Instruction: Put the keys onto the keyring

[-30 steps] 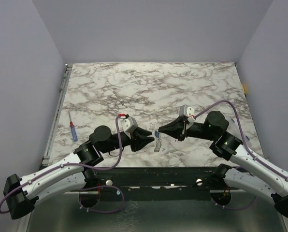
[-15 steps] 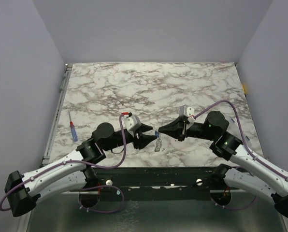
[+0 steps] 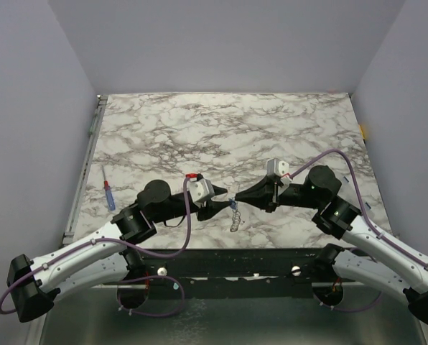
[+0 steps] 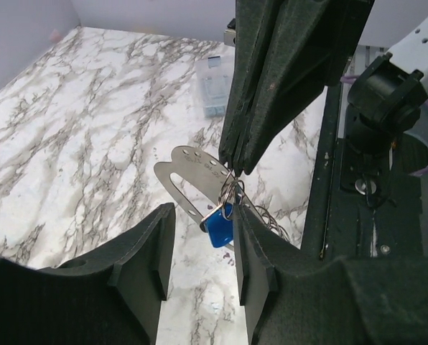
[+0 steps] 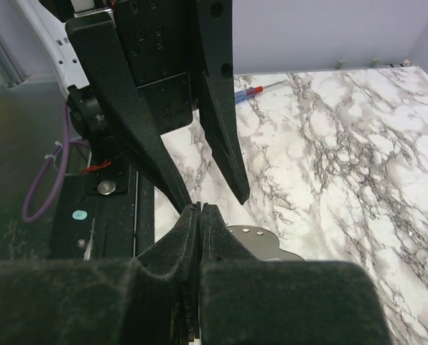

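Keys [image 4: 191, 167] hang in a bunch from the keyring [image 4: 230, 188]. They seem lifted well off the surface [image 3: 199, 122], near the middle of its near edge. Your right tool [image 4: 235, 169] is pinched tight on the keyring. Your left tool [image 4: 203, 212] is partly open and holds nothing. The blue key [image 4: 218, 219] hangs down between its fingers [image 4: 155, 251], closer to one finger than the other. The silvery keys stick out flat to the side. Your left tool is right at the blue key, so I think you only need to squeeze it.
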### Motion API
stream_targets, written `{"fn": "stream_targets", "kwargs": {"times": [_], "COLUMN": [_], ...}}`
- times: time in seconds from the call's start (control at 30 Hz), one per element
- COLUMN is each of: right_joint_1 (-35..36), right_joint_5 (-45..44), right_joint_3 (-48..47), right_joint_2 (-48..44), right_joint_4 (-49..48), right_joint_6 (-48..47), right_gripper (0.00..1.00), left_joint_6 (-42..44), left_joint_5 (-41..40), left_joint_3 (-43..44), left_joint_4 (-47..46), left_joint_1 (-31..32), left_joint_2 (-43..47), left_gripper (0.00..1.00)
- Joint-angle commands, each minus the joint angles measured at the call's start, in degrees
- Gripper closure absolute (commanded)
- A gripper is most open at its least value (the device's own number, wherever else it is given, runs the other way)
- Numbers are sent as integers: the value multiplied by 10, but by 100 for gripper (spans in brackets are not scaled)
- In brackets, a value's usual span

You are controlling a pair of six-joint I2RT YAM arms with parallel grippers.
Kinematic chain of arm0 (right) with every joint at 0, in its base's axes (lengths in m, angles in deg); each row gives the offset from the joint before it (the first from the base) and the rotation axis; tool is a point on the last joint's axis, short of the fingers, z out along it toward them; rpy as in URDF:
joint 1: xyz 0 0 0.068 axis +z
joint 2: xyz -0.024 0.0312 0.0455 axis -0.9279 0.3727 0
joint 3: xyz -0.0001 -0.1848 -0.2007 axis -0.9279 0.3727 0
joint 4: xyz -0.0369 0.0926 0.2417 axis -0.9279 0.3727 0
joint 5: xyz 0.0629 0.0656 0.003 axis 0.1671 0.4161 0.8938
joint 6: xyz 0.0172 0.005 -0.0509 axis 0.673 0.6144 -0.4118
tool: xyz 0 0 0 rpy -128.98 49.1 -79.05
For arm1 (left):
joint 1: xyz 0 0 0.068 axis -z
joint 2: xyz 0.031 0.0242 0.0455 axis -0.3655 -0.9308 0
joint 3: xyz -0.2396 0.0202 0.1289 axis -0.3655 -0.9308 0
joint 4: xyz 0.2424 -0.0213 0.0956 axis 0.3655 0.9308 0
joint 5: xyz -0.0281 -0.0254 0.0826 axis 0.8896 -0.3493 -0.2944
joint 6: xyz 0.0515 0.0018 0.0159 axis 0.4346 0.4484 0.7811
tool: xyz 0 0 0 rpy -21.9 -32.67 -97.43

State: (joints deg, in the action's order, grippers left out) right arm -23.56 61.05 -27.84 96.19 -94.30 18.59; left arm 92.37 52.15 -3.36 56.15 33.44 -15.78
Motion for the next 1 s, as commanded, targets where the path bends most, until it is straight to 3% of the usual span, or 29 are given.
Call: {"fn": "stream_targets", "kwargs": {"times": [0.0,0.23,0.53,0.73,0.83,0.87,0.97], "right_joint_1": [2,2,3,2,3,2,2], "right_joint_5": [21,22,21,13,-45,-72,-161], "right_joint_3": [1,3,5,8,10,16,41], "right_joint_2": [-10,-11,-12,-9,-5,-4,-5], "right_joint_4": [-22,-22,-21,-16,-5,-3,-18], "right_joint_6": [7,6,5,5,13,20,65], "right_gripper": [99,100,99,99,99,99,99], "left_joint_6": [45,42,42,38,22,13,-49], "left_joint_5": [34,47,57,48,11,-4,-93], "left_joint_3": [21,24,29,28,27,25,13], "left_joint_4": [17,18,18,18,31,33,41], "left_joint_1": [2,1,1,2,1,2,2], "left_joint_2": [-1,-20,-33,-29,-24,-21,-17], "left_gripper": [59,67,100,100,100,96,66]}}
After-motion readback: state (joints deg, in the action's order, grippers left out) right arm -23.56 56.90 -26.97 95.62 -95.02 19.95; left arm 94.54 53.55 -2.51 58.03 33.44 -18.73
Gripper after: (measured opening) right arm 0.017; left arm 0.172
